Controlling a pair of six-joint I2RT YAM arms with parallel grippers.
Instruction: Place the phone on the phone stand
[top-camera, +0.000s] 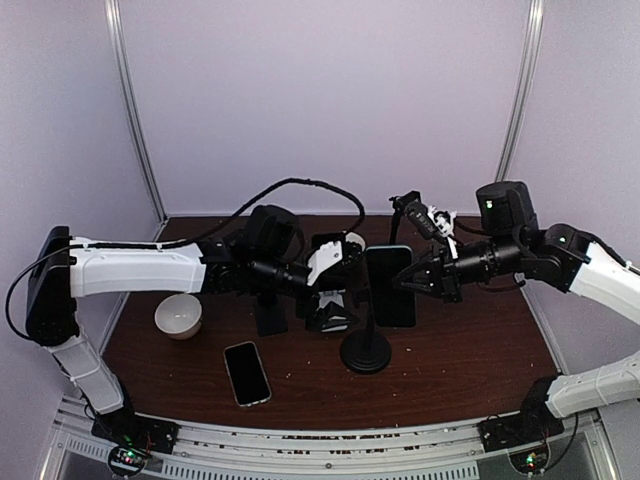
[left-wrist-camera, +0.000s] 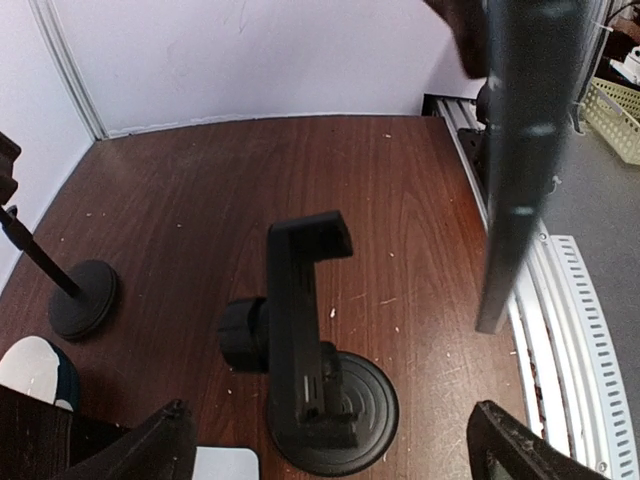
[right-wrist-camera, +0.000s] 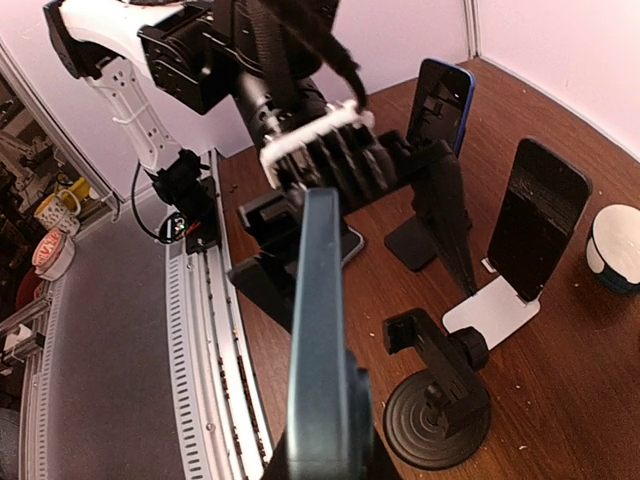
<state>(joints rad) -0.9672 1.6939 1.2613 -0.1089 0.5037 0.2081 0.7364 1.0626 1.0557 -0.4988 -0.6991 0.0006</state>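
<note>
My right gripper (top-camera: 430, 278) is shut on the edge of a dark phone (top-camera: 390, 285) and holds it upright in the air, just above and a little in front of the black phone stand (top-camera: 366, 352). The right wrist view has that phone (right-wrist-camera: 322, 340) edge-on, rising from the gripper (right-wrist-camera: 325, 455), with the stand (right-wrist-camera: 440, 390) down to its right. My left gripper (top-camera: 338, 300) hangs open just left of the stand. In the left wrist view its fingertips (left-wrist-camera: 150, 440) are spread wide either side of the stand's cradle (left-wrist-camera: 300, 310), apart from it. The held phone (left-wrist-camera: 525, 150) hangs at the right.
Another phone (top-camera: 246, 372) lies flat near the front edge. A white bowl (top-camera: 179, 316) sits at the left. Behind stand a blue phone on a black stand (right-wrist-camera: 445, 100) and a black phone on a white stand (right-wrist-camera: 540, 220). A slim pole stand (left-wrist-camera: 80, 295) is nearby.
</note>
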